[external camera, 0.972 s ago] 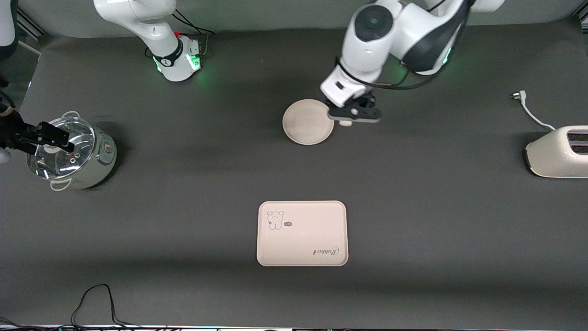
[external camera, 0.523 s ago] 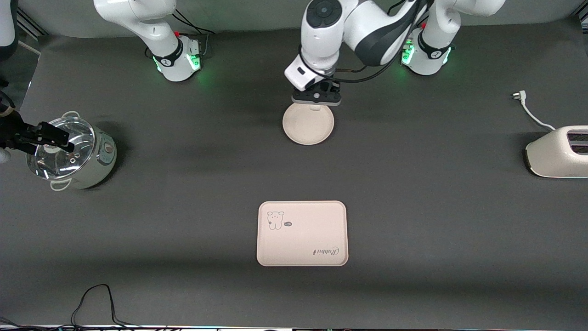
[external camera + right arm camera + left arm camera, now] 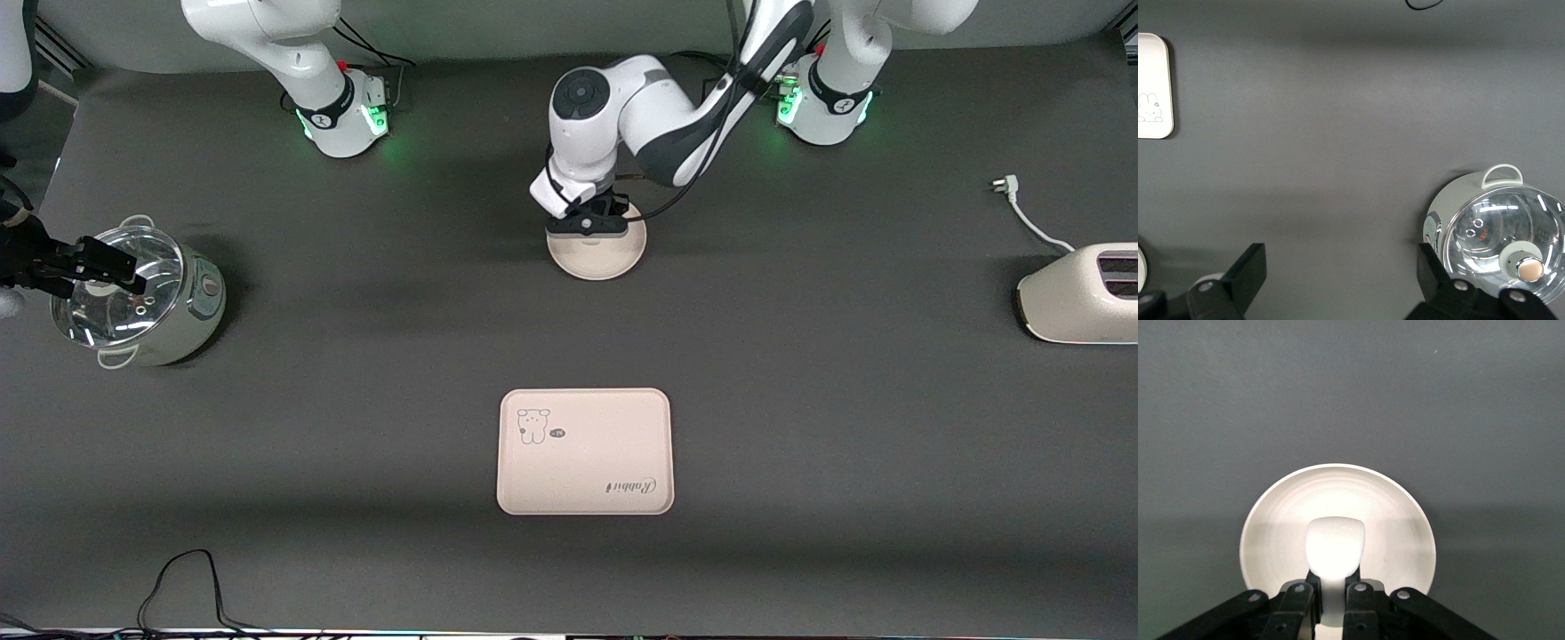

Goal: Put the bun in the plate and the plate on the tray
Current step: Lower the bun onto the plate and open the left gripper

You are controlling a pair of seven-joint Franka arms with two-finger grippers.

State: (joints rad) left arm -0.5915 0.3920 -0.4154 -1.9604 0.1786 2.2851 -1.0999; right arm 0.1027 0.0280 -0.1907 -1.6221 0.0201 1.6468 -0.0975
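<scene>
Gripping the bun (image 3: pixel 1334 550), my left hand (image 3: pixel 590 222) hangs over the plate (image 3: pixel 597 258) (tray (image 3: pixel 584 452) sits nearer the camera). My right hand (image 3: pixel 1338 283) waits, fingers spread, beside the pot (image 3: pixel 133 296).

Front camera high, facing robots; wrist cameras look down; tray (image 3: pixel 584 452) shared.

You see a dark grey desk (image 3: pixel 845 427). On it the round plate (image 3: pixel 597 260) lies toward the robots' bases, and the printed tray (image 3: pixel 584 452) lies nearer the front camera. A lidded pot (image 3: pixel 138 298) stands at the right arm's end, a white toaster (image 3: pixel 1080 305) with its cord (image 3: pixel 1027 218) at the left arm's end.
</scene>
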